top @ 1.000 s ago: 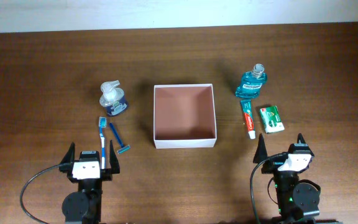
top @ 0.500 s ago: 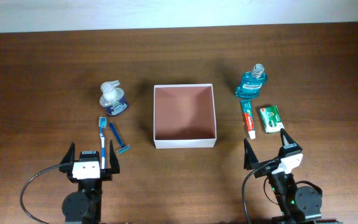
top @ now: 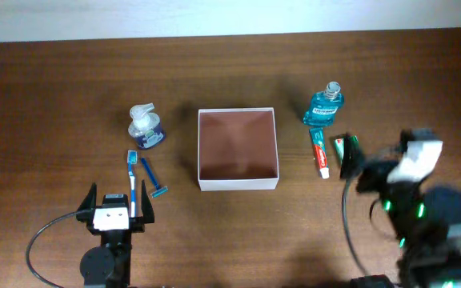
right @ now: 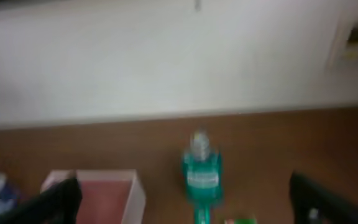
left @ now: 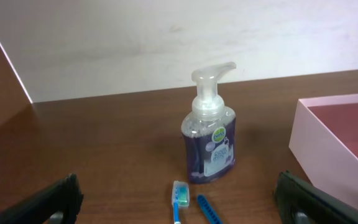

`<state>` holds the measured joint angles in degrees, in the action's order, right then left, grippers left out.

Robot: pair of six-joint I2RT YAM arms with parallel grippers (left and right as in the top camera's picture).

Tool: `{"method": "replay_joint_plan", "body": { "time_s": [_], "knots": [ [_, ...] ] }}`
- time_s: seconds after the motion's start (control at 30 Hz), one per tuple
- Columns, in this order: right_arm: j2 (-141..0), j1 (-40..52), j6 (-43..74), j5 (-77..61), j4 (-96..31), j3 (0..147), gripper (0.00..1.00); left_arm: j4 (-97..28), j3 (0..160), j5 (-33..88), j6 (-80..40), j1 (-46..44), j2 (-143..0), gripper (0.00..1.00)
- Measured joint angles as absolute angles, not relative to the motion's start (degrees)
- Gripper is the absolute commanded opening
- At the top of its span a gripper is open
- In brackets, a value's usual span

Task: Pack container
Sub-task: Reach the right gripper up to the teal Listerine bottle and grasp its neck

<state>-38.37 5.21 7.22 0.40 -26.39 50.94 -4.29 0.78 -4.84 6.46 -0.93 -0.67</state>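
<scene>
The container [top: 238, 184] sits mid-table between the soap [top: 145, 128] and the mouthwash [top: 322, 108]. The left gripper [top: 119, 204] rests near the toothbrush [top: 133, 180], jaws wide apart and holding nothing. The right gripper [top: 378, 160], blurred beside the green box [top: 342, 146], is likewise spread wide and holds nothing.

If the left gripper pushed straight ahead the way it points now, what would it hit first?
The left gripper would likely meet the soap pump bottle, passing over the toothbrush lying flat on the table.
</scene>
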Motion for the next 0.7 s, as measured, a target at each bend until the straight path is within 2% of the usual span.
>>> {"method": "replay_joint_plan", "body": {
  "time_s": [0.23, 0.57, 0.63, 0.7],
  "knots": [
    [-65.4, 5.2, 6.3, 1.7, -40.3, 79.9, 0.98, -4.3, 0.8, -4.8, 6.5, -0.9, -0.7, 1.00],
    [-79.0, 5.2, 5.7, 5.2, -47.6, 83.8, 0.99, -4.3, 0.8, -4.8, 6.5, -0.9, -0.7, 1.00],
    [-82.5, 5.2, 4.9, 5.4, -47.6, 83.9, 0.95, -4.3, 0.8, -4.8, 6.5, -0.9, -0.7, 0.99],
    [-85.7, 5.2, 4.4, 5.6, -47.6, 83.9, 0.81, -4.3, 0.8, -4.8, 6.5, -0.9, -0.7, 1.00]
  ]
}}
